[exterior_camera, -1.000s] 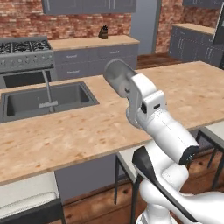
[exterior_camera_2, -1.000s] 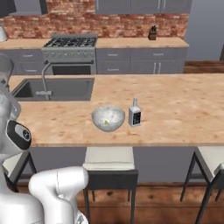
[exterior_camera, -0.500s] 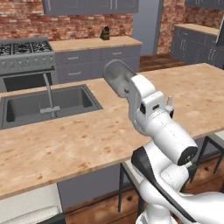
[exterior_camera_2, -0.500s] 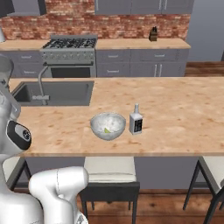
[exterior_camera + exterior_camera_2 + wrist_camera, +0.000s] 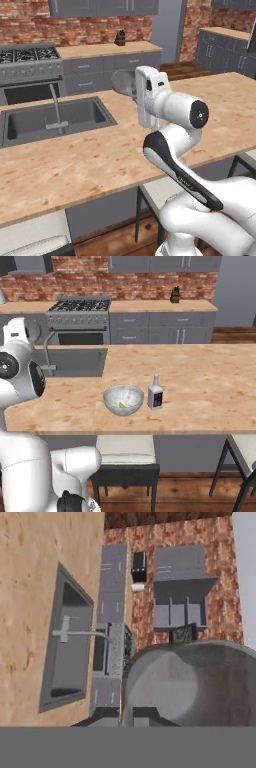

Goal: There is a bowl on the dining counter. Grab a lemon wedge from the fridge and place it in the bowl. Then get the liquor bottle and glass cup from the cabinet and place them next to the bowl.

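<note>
Glass cup (image 5: 124, 83) rides clamped in the closed claw (image 5: 134, 90), carried high over the dining counter (image 5: 75, 165) beside the sink (image 5: 55, 117), presumably lifted that way to clear the worktop in transit. Bowl (image 5: 123, 400) with the lemon wedge (image 5: 122, 404) inside sits well off from the claw, liquor bottle (image 5: 155, 393) just beside it; my reading is that the cup is the last item to set down.
</note>
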{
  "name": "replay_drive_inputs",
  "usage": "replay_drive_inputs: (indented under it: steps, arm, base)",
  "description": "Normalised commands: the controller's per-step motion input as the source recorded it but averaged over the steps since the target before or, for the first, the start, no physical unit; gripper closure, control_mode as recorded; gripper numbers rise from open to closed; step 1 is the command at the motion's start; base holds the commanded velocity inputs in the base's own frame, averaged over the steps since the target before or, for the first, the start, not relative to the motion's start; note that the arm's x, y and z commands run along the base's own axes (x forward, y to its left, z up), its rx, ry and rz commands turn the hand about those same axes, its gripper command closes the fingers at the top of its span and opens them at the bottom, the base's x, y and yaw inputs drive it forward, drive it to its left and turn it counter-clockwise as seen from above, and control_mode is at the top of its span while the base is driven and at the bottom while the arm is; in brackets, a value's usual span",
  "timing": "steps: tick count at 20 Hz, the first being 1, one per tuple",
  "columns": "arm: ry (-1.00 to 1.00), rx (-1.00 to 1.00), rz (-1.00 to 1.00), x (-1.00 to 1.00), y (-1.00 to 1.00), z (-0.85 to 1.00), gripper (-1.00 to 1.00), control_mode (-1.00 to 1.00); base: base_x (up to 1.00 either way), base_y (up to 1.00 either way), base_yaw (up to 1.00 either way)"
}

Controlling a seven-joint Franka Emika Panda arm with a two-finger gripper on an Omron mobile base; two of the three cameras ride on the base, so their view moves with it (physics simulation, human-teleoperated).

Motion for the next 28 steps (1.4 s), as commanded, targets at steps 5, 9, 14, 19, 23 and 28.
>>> replay_drive_inputs:
  steps: [5,9,14,19,23,28]
  arm:
    - [0.62,0.00,0.00,0.62,0.00,-0.25,1.00,-1.00]
    - [0.60,-0.02,0.00,0.51,0.00,-0.37,1.00,-1.00]
    - [0.47,-0.09,0.00,0.29,0.03,-0.50,1.00,-1.00]
    - [0.19,-0.18,0.00,0.02,0.00,-0.65,1.00,-1.00]
    - [0.10,-0.10,0.00,0.00,-0.03,-0.53,1.00,-1.00]
    - [0.11,-0.03,0.00,0.01,-0.09,-0.51,1.00,-1.00]
  base:
    - [0.00,0.00,0.00]
    - [0.00,0.00,0.00]
    - [0.00,0.00,0.00]
    - [0.00,0.00,0.00]
    - [0.00,0.00,0.00]
    - [0.00,0.00,0.00]
